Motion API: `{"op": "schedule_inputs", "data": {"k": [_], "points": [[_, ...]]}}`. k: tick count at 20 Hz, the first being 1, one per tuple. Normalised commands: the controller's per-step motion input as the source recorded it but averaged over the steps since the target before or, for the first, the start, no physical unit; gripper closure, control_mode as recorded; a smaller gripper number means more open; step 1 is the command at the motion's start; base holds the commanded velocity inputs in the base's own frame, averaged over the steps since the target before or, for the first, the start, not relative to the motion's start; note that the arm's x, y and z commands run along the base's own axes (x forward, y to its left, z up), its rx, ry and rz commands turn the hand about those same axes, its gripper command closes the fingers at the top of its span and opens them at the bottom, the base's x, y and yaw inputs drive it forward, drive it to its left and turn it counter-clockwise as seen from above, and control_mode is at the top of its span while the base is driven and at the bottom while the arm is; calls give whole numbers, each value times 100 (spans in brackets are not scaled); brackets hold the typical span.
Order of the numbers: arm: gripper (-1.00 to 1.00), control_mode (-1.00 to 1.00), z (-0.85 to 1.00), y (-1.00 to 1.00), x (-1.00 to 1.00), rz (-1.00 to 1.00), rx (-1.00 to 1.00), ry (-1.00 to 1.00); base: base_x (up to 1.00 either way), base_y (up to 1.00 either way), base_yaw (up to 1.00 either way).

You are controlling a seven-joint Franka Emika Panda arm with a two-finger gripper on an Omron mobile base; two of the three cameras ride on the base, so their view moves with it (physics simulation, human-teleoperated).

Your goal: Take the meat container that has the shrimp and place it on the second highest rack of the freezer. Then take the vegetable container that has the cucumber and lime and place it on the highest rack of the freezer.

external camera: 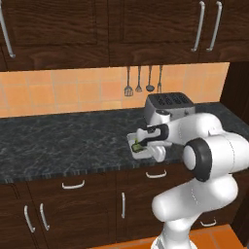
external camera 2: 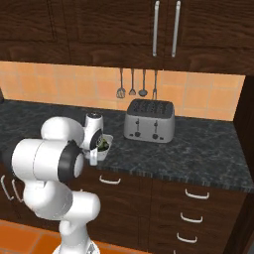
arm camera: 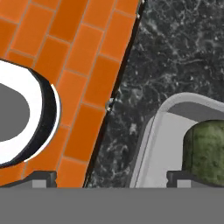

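In the left base view the gripper (external camera: 146, 146) hangs low over the vegetable container (external camera: 141, 147), a pale tray sitting at the front edge of the dark counter (external camera: 58, 141), just ahead of the toaster (external camera: 168, 107); a green item, likely the cucumber (external camera: 138, 146), shows inside. The tray being so near the edge, a sideways nudge could, I judge, tip it to the floor. In the right base view the hand stands over the same tray (external camera 2: 105, 145) with greenery in it, well left of the toaster (external camera 2: 149, 120). In the hand view the jaws stand wide apart, holding nothing: one fingertip (arm camera: 41, 178) hangs over the orange floor (arm camera: 65, 65), the other (arm camera: 183, 178) inside the tray wall (arm camera: 153, 131) beside the cucumber (arm camera: 205, 153). Closing here may pinch the wall unevenly or press the cucumber.
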Motion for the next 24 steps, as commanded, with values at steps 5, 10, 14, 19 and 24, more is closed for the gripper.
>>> {"op": "schedule_inputs", "data": {"k": [5,10,14,19,24], "points": [[-100,-100,-31,1,46,0,0,0,0,0,0],[100,-100,-38,14,29,-1,-3,-1,0,0,0],[100,-100,-53,0,-48,-4,-3,-20,0,0,0],[100,-100,-9,0,-95,-1,-1,-32,0,0,0],[100,-100,95,0,-35,0,0,-6,0,0,0]]}}
